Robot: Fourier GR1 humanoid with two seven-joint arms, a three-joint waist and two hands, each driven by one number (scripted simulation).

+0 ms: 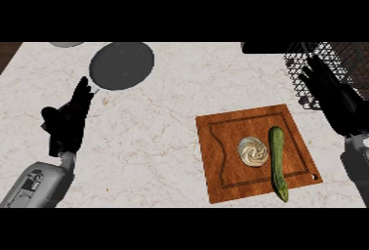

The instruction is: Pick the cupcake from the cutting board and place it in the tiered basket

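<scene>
Cucumber [277, 161] touching cupcake [253, 151] on cutting board [223, 166], w/ tiered basket [317, 63] beyond.

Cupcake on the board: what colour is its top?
Cream-white with a swirl pattern, seen in the head view.

A single head view looks steeply down on the table [158, 146] from fairly close above, forearms entering at the frame's lower edge; the tiered basket [317, 63] at upper right is cropped, apparently only partly shown.
</scene>
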